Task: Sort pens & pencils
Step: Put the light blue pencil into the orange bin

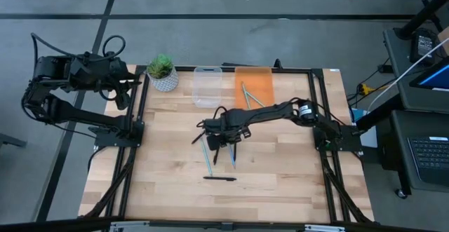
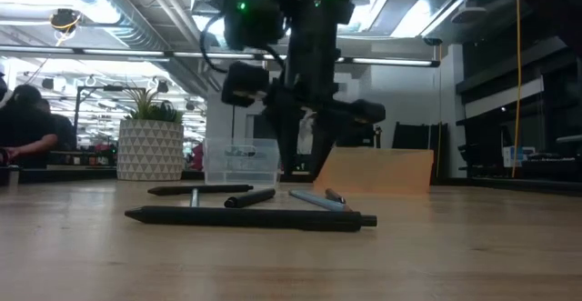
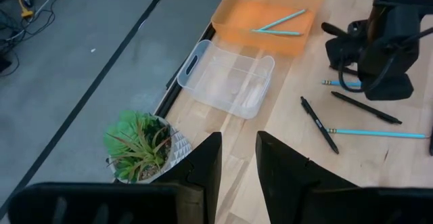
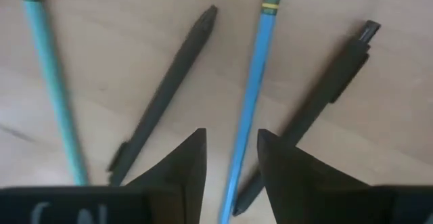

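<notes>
Pens & pencils (image 4: 252, 95): five loose, two binned

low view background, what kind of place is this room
Probably a robotics lab or open workshop. Exposed ducts and strip lights run along the ceiling, a person sits at a bench far behind the wooden table, and the high view shows a laptop on a cart beside it.

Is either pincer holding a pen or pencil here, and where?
Nothing is held. The right pincer hovers open over a teal pencil; the left pincer is empty.
</notes>
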Tool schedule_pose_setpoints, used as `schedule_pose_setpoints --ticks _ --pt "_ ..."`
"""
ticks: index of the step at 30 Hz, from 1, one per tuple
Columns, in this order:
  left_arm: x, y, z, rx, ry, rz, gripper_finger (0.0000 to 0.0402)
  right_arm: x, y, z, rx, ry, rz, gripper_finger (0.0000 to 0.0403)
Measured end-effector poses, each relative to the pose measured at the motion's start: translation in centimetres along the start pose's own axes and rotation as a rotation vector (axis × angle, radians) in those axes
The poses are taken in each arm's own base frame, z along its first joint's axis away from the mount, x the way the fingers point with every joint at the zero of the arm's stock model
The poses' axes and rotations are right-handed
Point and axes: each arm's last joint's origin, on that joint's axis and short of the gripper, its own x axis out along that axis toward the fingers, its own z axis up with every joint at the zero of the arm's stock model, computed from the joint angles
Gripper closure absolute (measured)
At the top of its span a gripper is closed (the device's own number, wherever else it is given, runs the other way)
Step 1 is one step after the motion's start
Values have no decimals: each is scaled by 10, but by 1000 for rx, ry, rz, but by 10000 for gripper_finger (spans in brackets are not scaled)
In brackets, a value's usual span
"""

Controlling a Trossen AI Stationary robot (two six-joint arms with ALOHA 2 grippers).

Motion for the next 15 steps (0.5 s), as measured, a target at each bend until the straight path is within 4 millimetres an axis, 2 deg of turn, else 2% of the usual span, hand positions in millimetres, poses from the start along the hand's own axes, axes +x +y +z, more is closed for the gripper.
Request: schedule_pose_setpoints --ticks 5,15 --pt "0 0 0 0 0 0 315 11 0 1 -8 32 -13 270" --pt "0 0 0 0 0 0 315 13 -2 4 -11 30 -25 270"
